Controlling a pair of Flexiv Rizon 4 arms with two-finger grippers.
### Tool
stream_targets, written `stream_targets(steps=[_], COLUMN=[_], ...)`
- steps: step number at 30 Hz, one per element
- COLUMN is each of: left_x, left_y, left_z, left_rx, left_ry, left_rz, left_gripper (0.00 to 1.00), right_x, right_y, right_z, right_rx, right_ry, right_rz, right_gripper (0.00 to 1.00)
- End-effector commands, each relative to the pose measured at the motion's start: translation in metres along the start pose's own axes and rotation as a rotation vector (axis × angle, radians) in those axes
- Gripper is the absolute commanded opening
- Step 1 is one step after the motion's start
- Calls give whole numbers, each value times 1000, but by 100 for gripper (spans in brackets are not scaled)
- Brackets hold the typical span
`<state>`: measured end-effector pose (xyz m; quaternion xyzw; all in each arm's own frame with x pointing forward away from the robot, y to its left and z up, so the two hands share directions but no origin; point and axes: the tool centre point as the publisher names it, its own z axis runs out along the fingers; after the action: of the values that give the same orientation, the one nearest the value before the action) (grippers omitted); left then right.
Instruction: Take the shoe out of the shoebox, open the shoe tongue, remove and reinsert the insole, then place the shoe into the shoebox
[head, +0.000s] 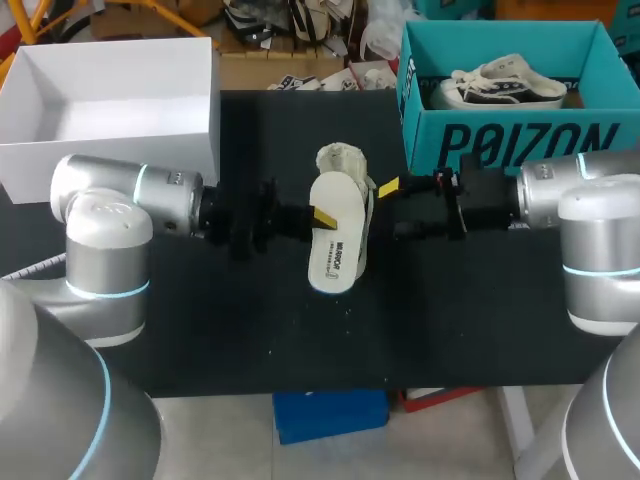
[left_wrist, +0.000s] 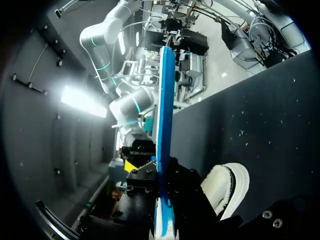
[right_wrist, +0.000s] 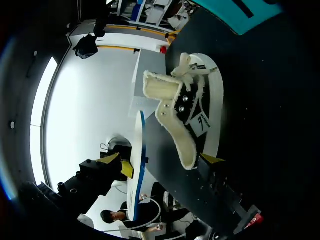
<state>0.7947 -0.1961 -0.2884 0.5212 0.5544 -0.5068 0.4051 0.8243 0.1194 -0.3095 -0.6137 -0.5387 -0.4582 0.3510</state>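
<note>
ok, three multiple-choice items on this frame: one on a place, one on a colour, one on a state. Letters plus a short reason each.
1. Where is the cream fleece-lined shoe?
A inside a box
B on the black table between the arms
C held high, clear of the table

2. What colour is the cardboard box with the other shoe in it?
A teal
B red
C brown

3. The white insole is:
A inside the shoe
B out of the shoe, clamped in the left gripper
C lying loose on the table

Answers:
1 B, it stands on its sole on the tabletop.
2 A, its walls are teal.
3 B, the fingers pinch it from both sides.
</note>
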Motion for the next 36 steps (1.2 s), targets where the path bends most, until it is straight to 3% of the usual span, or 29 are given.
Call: stream_targets(steps=[1,9,16,26,36], left_x=[-4,5,8,12,37], left_y=[-16,-32,-38,-51,-50], left_z=[-19,-24,-23,-22,-11], left_rx=[22,83,147,199,282], left_ry=[113,206,256,285,377], left_rz=[-25,-88,-112,-165,-236], left_gripper=[0,0,0,0,0], right_x=[6,8,10,11,11], right_y=[-23,-43,-57,-61,-61], right_z=[-34,-75,-94,-98,-98], right_rx=[-174,-323,-399,-411,-411], right_ry=[-63,-158,-201,-206,-206], right_rz=[13,29,36,32,32], right_gripper=[100,100,100,100,100])
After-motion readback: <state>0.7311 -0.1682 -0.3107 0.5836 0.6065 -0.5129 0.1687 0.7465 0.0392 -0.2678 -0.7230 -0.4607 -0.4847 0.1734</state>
